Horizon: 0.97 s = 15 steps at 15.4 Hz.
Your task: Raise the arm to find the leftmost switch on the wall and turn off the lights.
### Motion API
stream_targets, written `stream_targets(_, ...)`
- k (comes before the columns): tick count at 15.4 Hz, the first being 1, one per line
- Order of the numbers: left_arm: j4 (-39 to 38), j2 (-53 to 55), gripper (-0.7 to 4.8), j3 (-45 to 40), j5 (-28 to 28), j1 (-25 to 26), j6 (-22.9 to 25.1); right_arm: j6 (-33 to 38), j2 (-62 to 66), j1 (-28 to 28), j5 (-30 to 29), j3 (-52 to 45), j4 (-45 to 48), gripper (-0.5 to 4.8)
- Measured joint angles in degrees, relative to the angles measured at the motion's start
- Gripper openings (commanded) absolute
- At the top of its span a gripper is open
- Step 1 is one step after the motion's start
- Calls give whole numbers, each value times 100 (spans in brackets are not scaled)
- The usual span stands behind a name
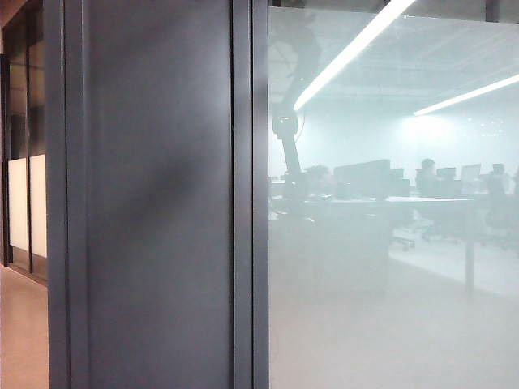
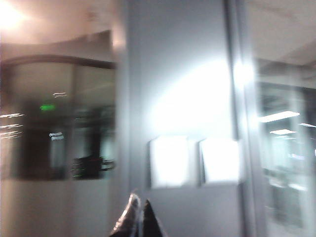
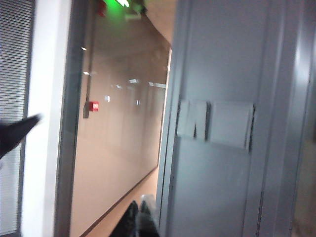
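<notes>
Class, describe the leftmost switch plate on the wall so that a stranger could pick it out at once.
Start at the grey wall column beside the frosted glass panel. On it sit two pale square plates side by side; the leftmost switch is the one nearer the dark window, above the left gripper. Its neighbour lies nearer the glass edge.

Open-plan office, rows of dark monitors [image 1: 373, 178] on long desks [image 1: 422, 207] behind frosted glass partition [image 1: 389, 308], seated workers [image 1: 427, 172], strip ceiling lights [image 1: 357, 49], grey wall pillar [image 1: 154, 203], corridor with green exit sign [image 3: 118, 3]
</notes>
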Motion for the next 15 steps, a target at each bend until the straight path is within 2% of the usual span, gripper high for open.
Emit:
stream_targets(2,-470,-868,-6,-876,-424,0,118,-17,-201,0,37,-4,-680,-1)
stream_targets(4,-688,-1410,-6,-1362,-468,0,144,-520,-549,2,439,-138,-1672,-1)
stream_targets(7,-1207,-1947,-6,-2083,-507,0,144,-1829,-1338,0,1902,-647,-3121,-1)
stream_targets(8,-1318,-2151,-5,-2540,-577,0,127,-1930,-1633,0,2197,-852,-3259,-1)
stream_targets(10,-1364,-2369,-6,-3139,-483,0,-323,-1982,-2385,0,2859,-1506,-3263,-1)
stream_targets(11,-1180,-2463,-6,-3414,-201,0,-483,-1987,-2728,2,3106,-1843,-3274,-1)
stream_targets(13,-935,-2474,-6,-3860,374,0,-544,-1991,-3574,0,3239,-2577,-3438,-1)
stream_targets(15,-817,-2487,-6,-4019,520,0,-549,-1974,-4452,0,3851,-3073,-3484,-1)
